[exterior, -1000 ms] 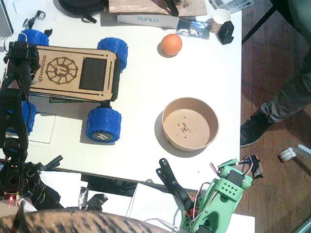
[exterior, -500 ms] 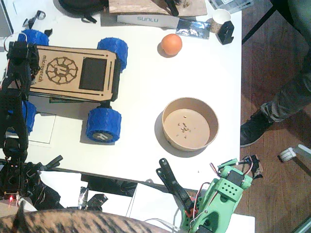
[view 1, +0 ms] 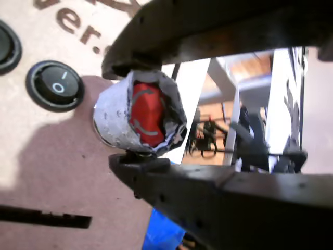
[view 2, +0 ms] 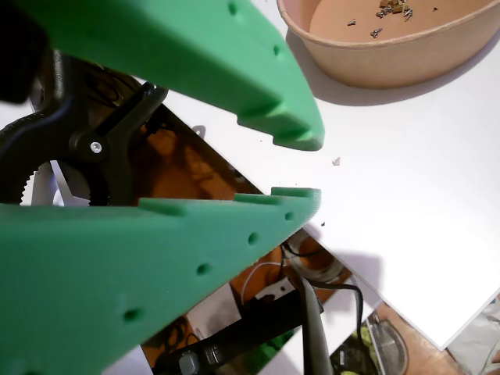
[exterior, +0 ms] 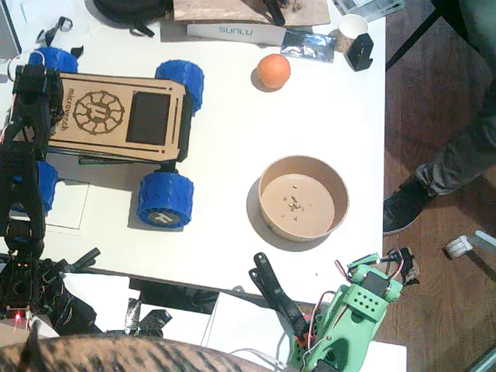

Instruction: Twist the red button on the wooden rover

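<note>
1. The wooden rover is a flat rectangle of pale plywood with an engraved gear emblem, a dark rectangular panel, black side frames and chunky blue wheels. Three wheels show clearly from above; a fourth, at 7 o'clock of the deck, is mostly hidden behind the left arm.
2. The red button sits at the rover's 9 o'clock end. It is small, round and glossy red, ringed by a crinkled silvery collar.
3. The left gripper is black and matte; its two jaws are clamped on the red button, one touching the collar at 12 o'clock, the other at 6 o'clock.
4. Two round black rocker switches lie at 9 to 10 o'clock of the button, one cut off by the frame edge.
5. The right gripper is green plastic with dimpled jaws; a narrow gap shows between the tips, nothing in it.
6. One round tan bowl holds a few tiny specks, possibly screws.
7. One smooth orange ball rests at 12 o'clock of the bowl, well apart from it.
8. The table is smooth white.
</note>
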`<state>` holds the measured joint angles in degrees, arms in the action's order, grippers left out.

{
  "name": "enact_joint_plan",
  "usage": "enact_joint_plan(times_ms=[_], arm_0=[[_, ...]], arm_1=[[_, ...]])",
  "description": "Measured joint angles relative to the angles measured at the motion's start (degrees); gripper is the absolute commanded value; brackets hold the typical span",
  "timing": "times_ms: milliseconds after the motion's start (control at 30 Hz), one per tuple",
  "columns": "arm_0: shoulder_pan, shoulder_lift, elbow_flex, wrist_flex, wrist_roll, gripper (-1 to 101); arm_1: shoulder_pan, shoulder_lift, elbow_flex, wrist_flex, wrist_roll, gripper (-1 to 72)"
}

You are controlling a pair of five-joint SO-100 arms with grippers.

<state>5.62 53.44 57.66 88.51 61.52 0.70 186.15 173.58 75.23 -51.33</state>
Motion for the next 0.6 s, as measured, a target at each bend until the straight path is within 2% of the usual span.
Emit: enact_joint_plan(times_ms=[300,600], arm_0=[[0.00,0.00,-0.44,0.97,5.62,0],[0.00,0.00,-0.53,1.49,6.06,0]], arm_1=[[0.00,0.00,0.00,0.00,0.00,2.5],[0.00,0.00,0.00,0.00,0.00,2.5]])
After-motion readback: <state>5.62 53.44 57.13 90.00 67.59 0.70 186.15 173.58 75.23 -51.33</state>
